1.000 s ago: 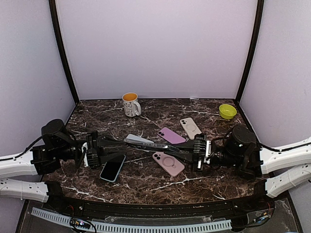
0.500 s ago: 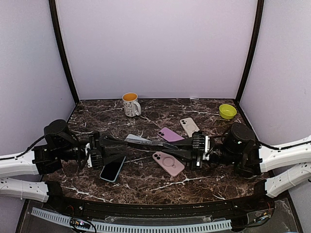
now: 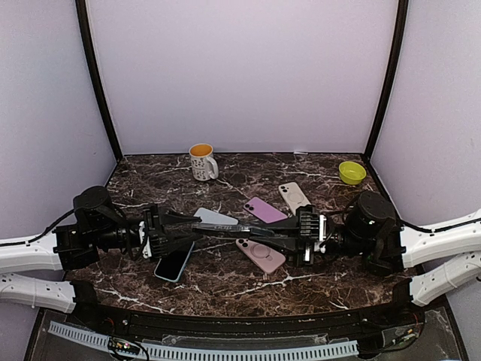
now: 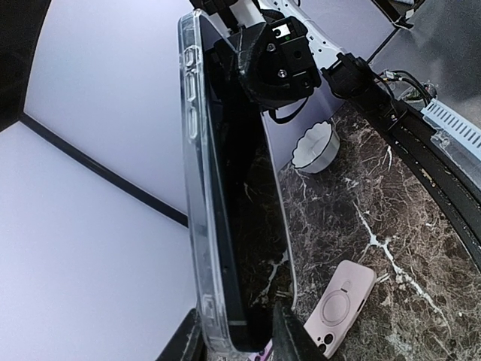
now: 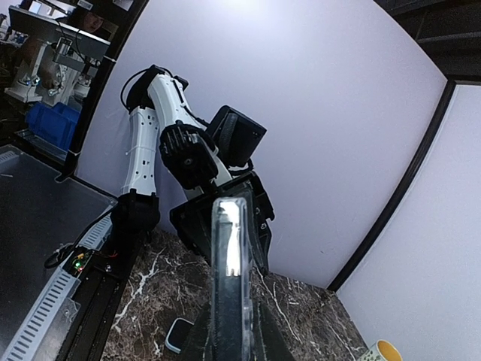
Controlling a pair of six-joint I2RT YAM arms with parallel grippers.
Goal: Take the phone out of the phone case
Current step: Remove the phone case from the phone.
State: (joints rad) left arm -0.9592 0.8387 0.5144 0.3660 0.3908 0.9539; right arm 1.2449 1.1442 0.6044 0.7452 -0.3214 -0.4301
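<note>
Containers first. The clear case (image 4: 194,173) has the phone (image 4: 234,188) seated in it, dark screen showing, not yet out. The pair hangs above the table (image 3: 225,284), mid-front, stretched btwn the two arms.

Mug (image 3: 203,162) sits back left: orange inside, contents can't tell. Green bowl (image 3: 351,172) is in the back right corner, contents likewise unclear. Four loose cases lie back-up:
- pink case (image 3: 261,254), just in front of the held phone
- purple case (image 3: 264,209), just behind the held phone
- cream case (image 3: 294,197), beside the purple one
- pale blue case, left of the purple one

Whether any of them holds a phone, can't tell. A second phone (image 3: 174,263) lies screen-up, near the left claw (image 3: 180,232).

Claws: left claw is part open around one end of the clear case, a finger each side. Right claw (image 3: 289,229) is clamped tight on the opp. end.

Views:
- **Top view:** gives the layout, but the held phone is only a thin dark bar.
- **L wrist view:** shows the case's clear rim w/ button cutouts, the right claw at the far end, the bowl beyond looking pale, and the pink case on the marble.
- **R wrist view:** sees the case edge-on, a narrow strip w/ a bright glint. The white left arm (image 5: 146,150) is behind it, the mug is at bottom right, and the second phone is low down.
</note>
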